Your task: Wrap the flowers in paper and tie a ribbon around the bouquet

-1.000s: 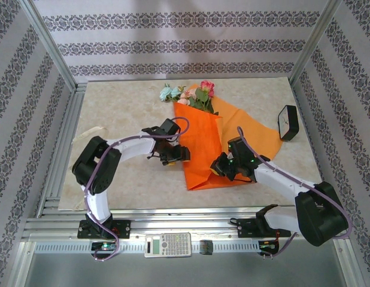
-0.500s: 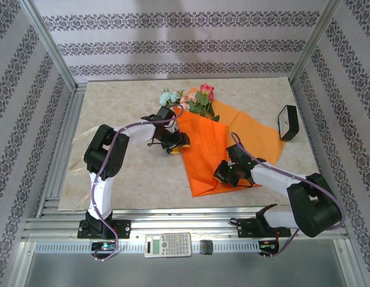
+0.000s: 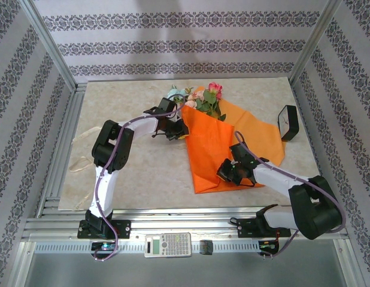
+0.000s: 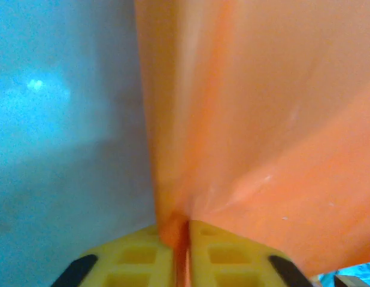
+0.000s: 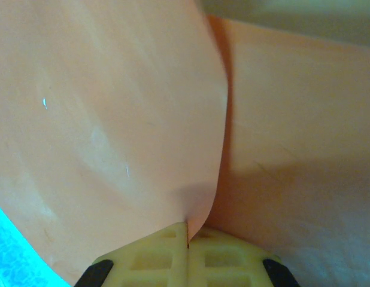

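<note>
The orange paper (image 3: 218,143) lies folded over the flowers (image 3: 208,98), whose pink, red and pale blue blooms stick out at its far end. My left gripper (image 3: 180,130) is shut on the paper's upper left edge, just below the blooms; in the left wrist view its yellow fingers (image 4: 143,257) pinch the orange sheet (image 4: 263,119). My right gripper (image 3: 228,173) is shut on the paper's lower right fold; in the right wrist view the pale fingers (image 5: 155,257) clamp a curled edge of the sheet (image 5: 113,119). The beige ribbon (image 3: 83,149) lies at the table's left edge.
A black rectangular object (image 3: 288,122) stands at the right of the paper. Metal frame rails (image 3: 59,149) run along the left side of the table. A calculator (image 3: 167,244) rests on the near rail between the arm bases.
My left gripper has moved away from me toward the blooms and shut on the paper's edge. The paper has shifted to the right and slightly toward me. My right gripper stays clamped and moved slightly with it.
</note>
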Tool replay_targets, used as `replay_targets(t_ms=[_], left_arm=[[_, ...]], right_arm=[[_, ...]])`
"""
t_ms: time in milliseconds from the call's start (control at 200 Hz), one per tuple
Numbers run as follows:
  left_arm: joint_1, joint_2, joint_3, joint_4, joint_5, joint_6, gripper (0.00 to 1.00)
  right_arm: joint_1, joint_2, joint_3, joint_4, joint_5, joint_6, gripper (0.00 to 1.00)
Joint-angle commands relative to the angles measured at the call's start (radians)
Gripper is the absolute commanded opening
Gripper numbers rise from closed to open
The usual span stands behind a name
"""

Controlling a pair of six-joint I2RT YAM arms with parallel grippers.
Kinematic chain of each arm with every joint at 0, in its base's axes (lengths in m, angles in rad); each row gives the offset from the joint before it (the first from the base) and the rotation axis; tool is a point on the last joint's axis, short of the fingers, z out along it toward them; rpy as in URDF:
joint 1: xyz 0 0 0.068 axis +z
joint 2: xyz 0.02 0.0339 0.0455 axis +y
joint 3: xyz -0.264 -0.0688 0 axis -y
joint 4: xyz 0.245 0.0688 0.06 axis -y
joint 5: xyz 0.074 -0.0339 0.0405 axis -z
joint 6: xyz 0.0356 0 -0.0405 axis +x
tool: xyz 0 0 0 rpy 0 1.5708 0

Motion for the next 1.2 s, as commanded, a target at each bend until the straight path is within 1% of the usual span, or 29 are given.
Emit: replay_targets(t_ms=[0, 85, 225, 250, 300, 340, 375, 530, 629, 669, 704, 834, 874, 914, 1024, 1104, 1194], left_arm=[[0.039, 0.017, 0.068, 0.004, -0.068, 0.038, 0.03], [0.056, 0.027, 0.101, -0.013, -0.071, 0.049, 0.00], [0.081, 0.042, 0.127, -0.021, -0.049, 0.057, 0.01], [0.084, 0.045, 0.131, -0.021, -0.044, 0.057, 0.04], [0.088, 0.051, 0.135, -0.022, -0.033, 0.057, 0.18], [0.093, 0.055, 0.135, -0.017, -0.023, 0.052, 0.27], [0.096, 0.062, 0.136, -0.012, -0.018, 0.049, 0.30], [0.106, 0.121, 0.211, -0.011, 0.022, 0.044, 0.32], [0.108, 0.169, 0.275, -0.042, 0.040, 0.056, 0.37], [0.107, 0.176, 0.284, -0.044, 0.039, 0.055, 0.43], [0.109, 0.178, 0.279, -0.027, 0.044, 0.047, 0.46], [0.108, 0.184, 0.257, 0.052, 0.070, -0.002, 0.47], [0.106, 0.192, 0.260, 0.059, 0.073, -0.009, 0.45], [0.107, 0.197, 0.263, 0.067, 0.074, -0.018, 0.37], [0.109, 0.210, 0.277, 0.077, 0.057, -0.032, 0.00], [0.116, 0.219, 0.316, 0.045, 0.025, -0.021, 0.00], [0.133, 0.224, 0.348, 0.040, 0.009, -0.028, 0.00]], right_arm=[[-0.008, -0.008, 0.040, -0.095, 0.015, -0.028, 0.00], [-0.003, 0.005, 0.061, -0.103, -0.014, -0.012, 0.00], [0.023, 0.027, 0.090, -0.116, -0.027, 0.029, 0.00], [0.029, 0.029, 0.092, -0.116, -0.021, 0.033, 0.00], [0.035, 0.032, 0.089, -0.111, -0.007, 0.039, 0.00], [0.038, 0.036, 0.081, -0.100, 0.002, 0.041, 0.00], [0.036, 0.043, 0.072, -0.089, 0.005, 0.041, 0.00], [0.029, 0.087, 0.055, -0.045, -0.015, 0.030, 0.00], [0.027, 0.109, 0.058, -0.033, -0.014, 0.026, 0.00], [0.024, 0.117, 0.058, -0.026, -0.013, 0.025, 0.00], [0.023, 0.122, 0.060, -0.022, -0.015, 0.027, 0.00], [0.019, 0.133, 0.073, -0.025, -0.017, 0.020, 0.00], [0.016, 0.134, 0.074, -0.029, -0.018, 0.016, 0.00], [0.014, 0.130, 0.075, -0.035, -0.017, 0.011, 0.00], [0.007, 0.122, 0.082, -0.067, -0.017, -0.010, 0.00], [0.007, 0.114, 0.108, -0.102, -0.009, -0.041, 0.00], [0.006, 0.126, 0.148, -0.114, -0.028, -0.061, 0.00]])
